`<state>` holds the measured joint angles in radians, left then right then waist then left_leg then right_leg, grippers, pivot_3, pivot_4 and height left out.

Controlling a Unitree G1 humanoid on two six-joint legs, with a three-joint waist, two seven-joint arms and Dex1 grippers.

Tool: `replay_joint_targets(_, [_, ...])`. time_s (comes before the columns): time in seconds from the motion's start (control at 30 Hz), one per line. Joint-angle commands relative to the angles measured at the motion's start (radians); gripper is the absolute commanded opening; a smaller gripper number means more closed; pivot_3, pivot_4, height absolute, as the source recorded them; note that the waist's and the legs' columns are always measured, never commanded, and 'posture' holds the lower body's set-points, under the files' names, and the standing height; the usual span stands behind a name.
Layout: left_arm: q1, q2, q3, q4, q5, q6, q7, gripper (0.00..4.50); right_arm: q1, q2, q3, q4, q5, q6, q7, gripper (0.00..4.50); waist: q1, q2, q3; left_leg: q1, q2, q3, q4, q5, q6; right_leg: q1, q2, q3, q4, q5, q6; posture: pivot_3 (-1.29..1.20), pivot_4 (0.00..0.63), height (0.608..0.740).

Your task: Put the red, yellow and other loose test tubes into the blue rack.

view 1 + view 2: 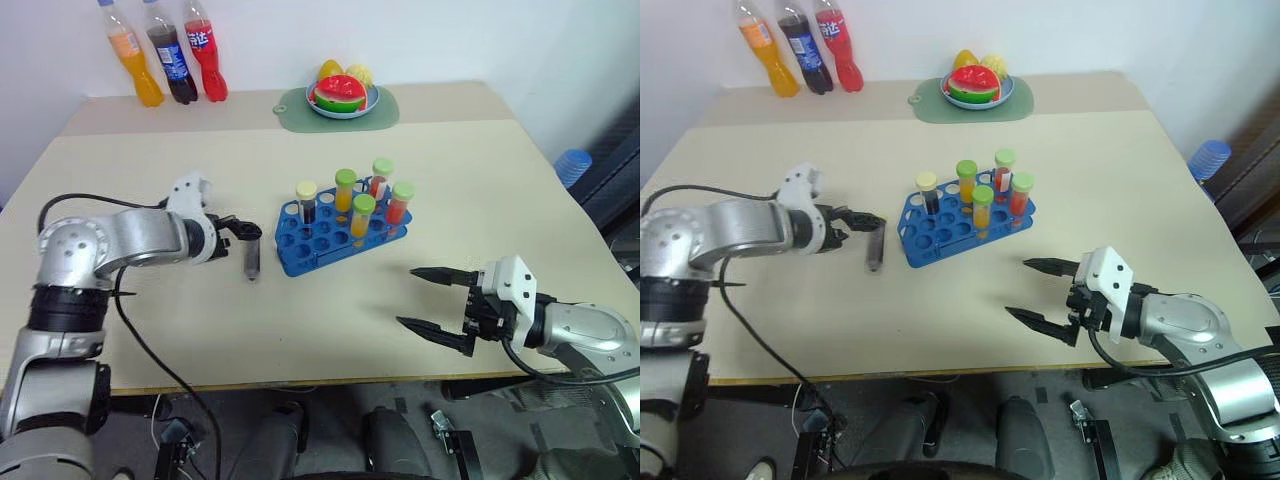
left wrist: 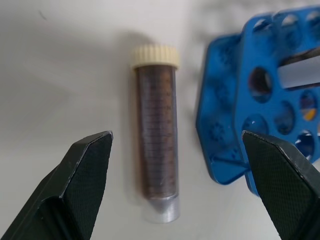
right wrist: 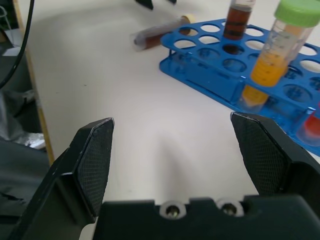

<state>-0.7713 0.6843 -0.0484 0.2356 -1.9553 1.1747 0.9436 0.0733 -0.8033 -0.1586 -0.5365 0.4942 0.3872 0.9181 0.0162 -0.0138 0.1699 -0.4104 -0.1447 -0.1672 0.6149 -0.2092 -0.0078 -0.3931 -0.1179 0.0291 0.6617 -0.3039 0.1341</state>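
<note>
The left pincer hung released just above the one loose tube, which lay flat on the surface just beside the blue rack's left edge, cream cap toward the far side. It looked light, stiff and smooth, likely to roll or slip, so the dark-filled middle of the barrel, clear of cap and tapered tip, seemed the safest hold. The rack held five capped tubes upright. The right pincer stood released and empty, well apart.

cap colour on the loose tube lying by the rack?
Cream, pale yellow cap on the dark-filled tube; the left wrist view shows it best.
</note>
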Motion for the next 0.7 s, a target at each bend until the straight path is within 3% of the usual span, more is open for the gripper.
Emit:
replay_joint_targets(0.03, [-0.092, -0.032, -0.044, 0.126, 0.008, 0.029, 0.075, 4.28, 0.021, 0.007, -0.051, -0.067, 0.005, -0.008, -0.037, 4.11, 0.0, -0.002, 0.0, 0.0, 0.0, 0.0, 0.0, 0.0, 0.0, 0.0, 0.0, 0.0, 0.0, 0.0, 0.0, 0.0, 0.15, 0.74])
replay_joint_targets(0.23, [-0.263, -0.146, -0.061, 0.413, 0.207, 0.123, 0.038, 4.28, 0.07, 0.024, -0.062, -0.11, 0.001, -0.004, -0.09, 4.11, 0.0, -0.003, 0.0, -0.001, -0.001, 0.0, 0.0, 0.0, 0.0, -0.002, 0.0, 0.0, 0.001, 0.0, 0.0, 0.0, 0.15, 0.74])
replay_joint_targets(0.33, [-0.316, -0.177, -0.056, 0.507, 0.373, 0.164, -0.044, 3.43, 0.086, 0.033, -0.063, -0.131, -0.001, -0.001, -0.115, 4.19, 0.003, -0.004, 0.0, -0.001, -0.002, 0.0, 0.0, 0.0, 0.0, -0.001, 0.001, 0.0, 0.001, 0.0, 0.001, 0.0, 0.15, 0.74])
replay_joint_targets(0.5, [-0.346, -0.188, 0.0, 0.558, 0.573, 0.226, -0.203, 1.04, 0.117, 0.041, -0.071, -0.145, -0.012, -0.004, -0.144, 4.19, 0.001, -0.003, 0.0, -0.001, -0.002, 0.0, 0.0, 0.0, 0.0, -0.001, 0.001, 0.0, 0.001, -0.001, 0.001, 0.0, 0.15, 0.74])
replay_joint_targets(0.53, [-0.338, -0.183, 0.017, 0.535, 0.599, 0.236, -0.244, 0.79, 0.123, 0.042, -0.073, -0.145, -0.016, -0.004, -0.152, 4.19, 0.0, -0.003, 0.0, -0.001, -0.002, 0.0, 0.0, 0.0, 0.0, -0.001, 0.001, 0.0, 0.001, -0.001, 0.001, 0.0, 0.15, 0.74])
replay_joint_targets(0.6, [-0.312, -0.165, 0.034, 0.452, 0.659, 0.248, -0.345, 0.79, 0.132, 0.045, -0.071, -0.145, -0.026, -0.003, -0.167, 4.19, -0.001, -0.003, 0.0, -0.001, -0.002, 0.0, 0.0, 0.0, 0.0, -0.001, 0.0, 0.0, 0.001, -0.001, 0.001, 0.0, 0.15, 0.74])
replay_joint_targets(0.67, [-0.205, -0.061, -0.023, 0.191, 0.795, 0.108, -0.594, 0.79, 0.14, 0.052, -0.066, -0.143, -0.038, -0.014, -0.177, 4.19, -0.007, -0.003, 0.0, -0.001, -0.002, 0.0, 0.0, 0.0, 0.0, -0.001, 0.0, 0.0, 0.001, -0.001, 0.001, 0.0, 0.15, 0.74])
replay_joint_targets(0.7, [-0.118, 0.025, -0.049, 0.023, 0.864, -0.012, -0.821, 0.79, 0.141, 0.06, -0.061, -0.144, -0.043, -0.019, -0.187, 4.19, -0.011, -0.004, 0.0, -0.001, -0.002, 0.001, -0.001, 0.001, -0.001, -0.002, 0.0, 0.001, 0.001, -0.001, 0.001, 0.0, 0.15, 0.74])
